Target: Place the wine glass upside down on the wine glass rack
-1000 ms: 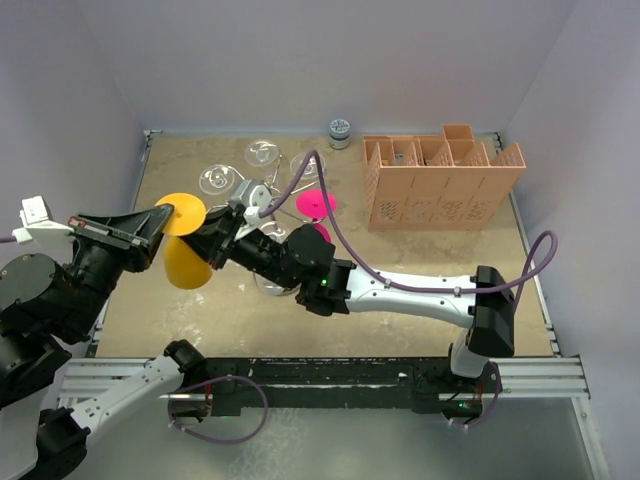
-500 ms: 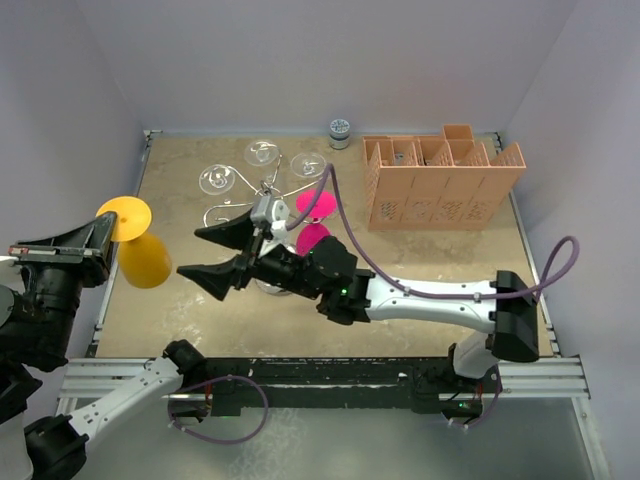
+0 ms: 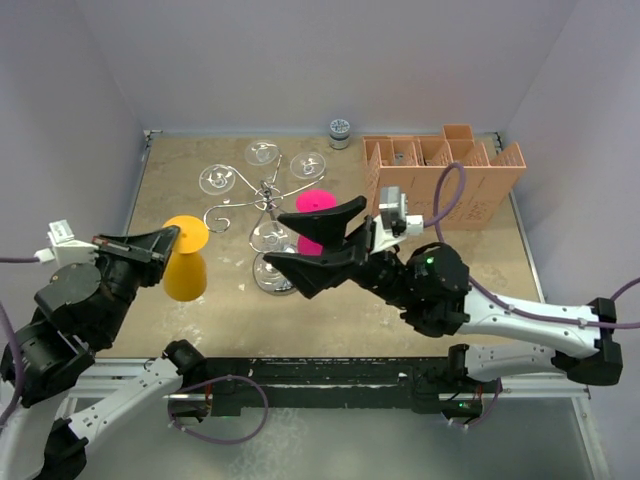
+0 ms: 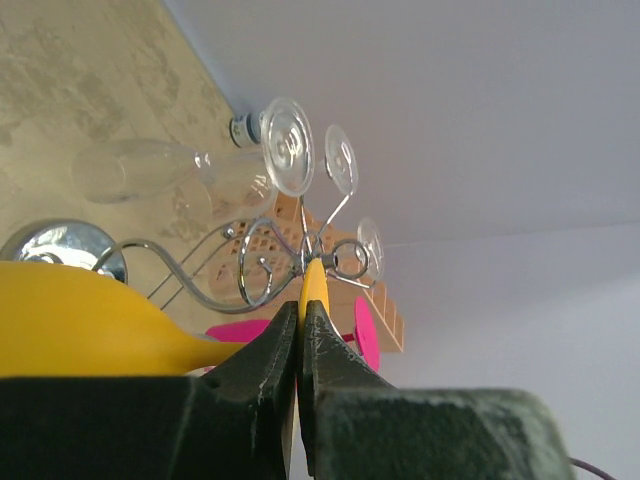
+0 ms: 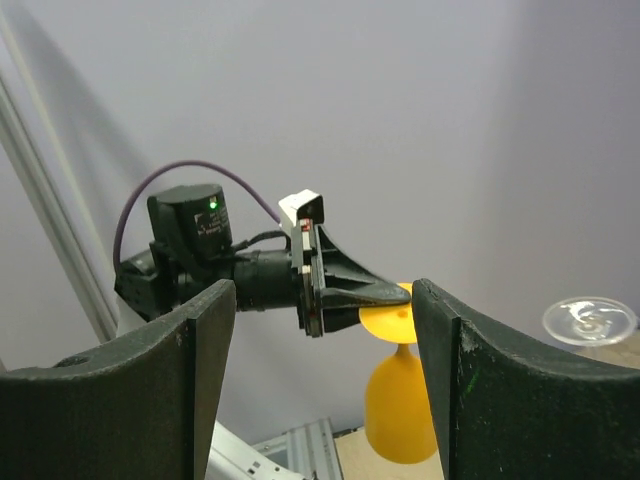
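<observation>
Top external view: the closed left gripper (image 3: 172, 237) pinches the inverted yellow plastic wine glass (image 3: 186, 272) by its foot, stem upright, just left of the shiny silver wire wine glass rack (image 3: 262, 200), while the right gripper (image 3: 275, 240) gapes empty over the rack.

Left gripper (image 3: 171, 237) clamped on the foot of an inverted yellow wine glass (image 3: 186, 272), right gripper (image 3: 279, 240) spread wide beside the silver wine glass rack (image 3: 260, 281).

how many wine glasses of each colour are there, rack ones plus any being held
clear glasses: 4
pink glass: 1
yellow glass: 1
total: 6
</observation>
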`<state>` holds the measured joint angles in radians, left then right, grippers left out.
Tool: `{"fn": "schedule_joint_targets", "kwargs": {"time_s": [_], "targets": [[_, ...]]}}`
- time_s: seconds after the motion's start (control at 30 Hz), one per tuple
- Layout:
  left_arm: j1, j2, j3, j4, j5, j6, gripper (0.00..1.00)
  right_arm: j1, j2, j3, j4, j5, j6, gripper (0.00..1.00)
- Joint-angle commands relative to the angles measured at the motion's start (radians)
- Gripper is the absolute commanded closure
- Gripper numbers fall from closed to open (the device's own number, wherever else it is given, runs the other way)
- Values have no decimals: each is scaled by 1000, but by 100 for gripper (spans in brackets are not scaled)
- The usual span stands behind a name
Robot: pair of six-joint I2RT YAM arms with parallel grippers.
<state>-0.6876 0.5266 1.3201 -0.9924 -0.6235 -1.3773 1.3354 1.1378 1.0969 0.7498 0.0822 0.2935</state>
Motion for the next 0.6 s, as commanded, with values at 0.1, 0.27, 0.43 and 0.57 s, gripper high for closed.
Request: {"fn": "schedule_joint_targets", "kwargs": {"time_s": [0.1,0.27,0.43,0.57], "targets": [[0,28,-93,196,180,15,100,5,-109,-50,-81,136,39,28],[0,45,-158,311,204,10,100,4,-148,-78,-87,165,68,29],[0,112,-156,363,174,10,100,5,-170,-103,-51,135,94,31],[1,126,-186,406,154,-8,100,5,-185,-124,-40,134,118,32]]}}
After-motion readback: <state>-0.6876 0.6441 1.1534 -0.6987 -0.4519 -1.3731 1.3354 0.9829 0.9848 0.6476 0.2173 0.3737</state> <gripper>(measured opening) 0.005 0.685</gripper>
